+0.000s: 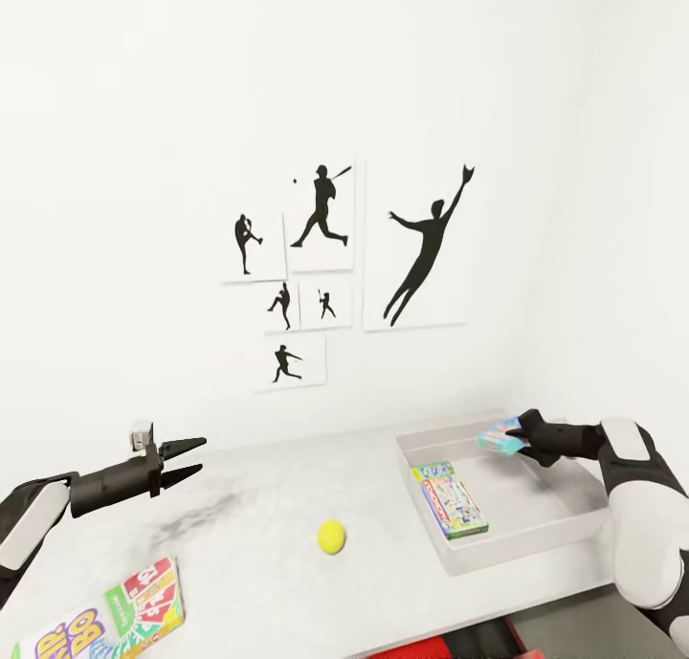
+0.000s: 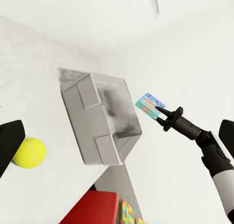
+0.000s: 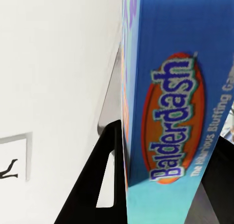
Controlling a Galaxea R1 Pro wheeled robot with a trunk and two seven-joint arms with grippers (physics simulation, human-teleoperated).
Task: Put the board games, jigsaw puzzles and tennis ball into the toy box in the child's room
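The board game (image 3: 170,116) I'm carrying is a blue box with "Balderdash" in an orange oval. My right gripper (image 1: 522,436) is pinching it, holding it over the far rim of the toy box (image 1: 536,554) at the right of the head view. Another board game (image 1: 449,498), green-edged and colourful, already lies inside the grey toy box.

The tennis ball (image 1: 331,537) sits on the white table (image 1: 249,582) near bottom centre, and more boxed games (image 1: 115,611) lie at the bottom left. On the white wall behind hang baseball silhouette prints (image 1: 325,267).

My left gripper (image 1: 187,458) hovers over the table at the left, arm stretched level, fingers spread and empty.
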